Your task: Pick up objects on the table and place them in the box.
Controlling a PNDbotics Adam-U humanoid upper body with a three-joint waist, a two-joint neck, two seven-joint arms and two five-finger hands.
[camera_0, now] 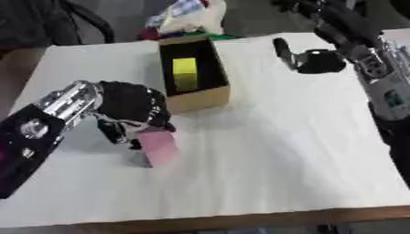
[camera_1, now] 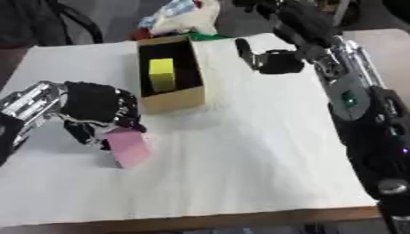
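1. My left hand (camera_0: pixel 128 112) is down on the white tabletop (camera_0: pixel 280 151), near its left side, with its fingers (camera_0: pixel 156 121) curled over the top of the pink block (camera_0: pixel 158 148). I judge it is pinching the block's upper end, but I cannot tell how much of the block sits inside the grasp.
2. The pink block stands tilted, with its lower end at or just above the tabletop, in front of the cardboard box (camera_0: pixel 196 98) and to its left.
3. The box lies open-topped just beyond the hand, and a yellow block (camera_0: pixel 185 72) is already inside.
4. My right hand (camera_1: pixel 268 58) is raised over the far right of the tabletop, beyond the box and apart from it. Its fingers look relaxed, one standing up straight, and it holds nothing.
5. To do this step well, I would check that the block is seated between the fingers before lifting, since it leans and could twist out.
6. I would lift straight up until the block clears the box's near wall, then carry it forward over the opening.
7. I would release it low, in the free space on the near side of the yellow block, so it does not bounce off the rim.
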